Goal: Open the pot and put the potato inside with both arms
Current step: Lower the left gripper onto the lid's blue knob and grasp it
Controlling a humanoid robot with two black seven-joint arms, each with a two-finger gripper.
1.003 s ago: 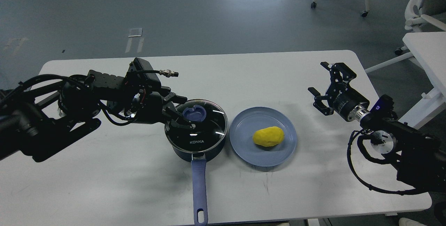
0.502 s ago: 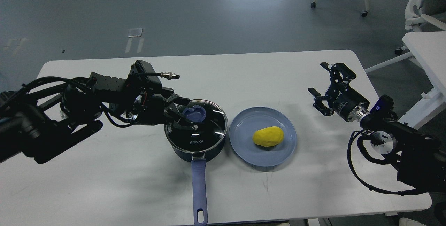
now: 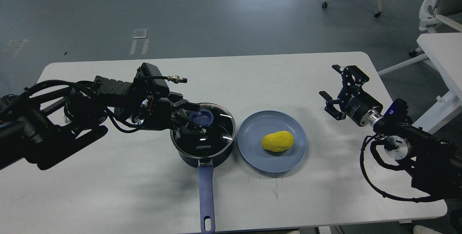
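Note:
A dark blue pot (image 3: 203,151) with a long blue handle stands at the table's front centre. Its glass lid (image 3: 216,133) is on, with a blue knob (image 3: 203,118) on top. My left gripper (image 3: 199,119) reaches in from the left. Its two fingers straddle the knob, one behind it and one in front, close to its sides; the lid still rests on the pot. A yellow potato (image 3: 277,141) lies on a blue plate (image 3: 252,133) right of the pot. My right gripper (image 3: 331,84) is open and empty above the table's right side, well away from the potato.
The white table's (image 3: 108,190) right edge lies just beyond my right arm. The pot's handle (image 3: 206,198) points toward the front edge. Another white table (image 3: 440,50) and chairs stand on the floor at the far right.
My left gripper has moved a little right onto the lid's knob and its fingers have drawn closer around it. The right arm, pot, lid and potato have not moved.

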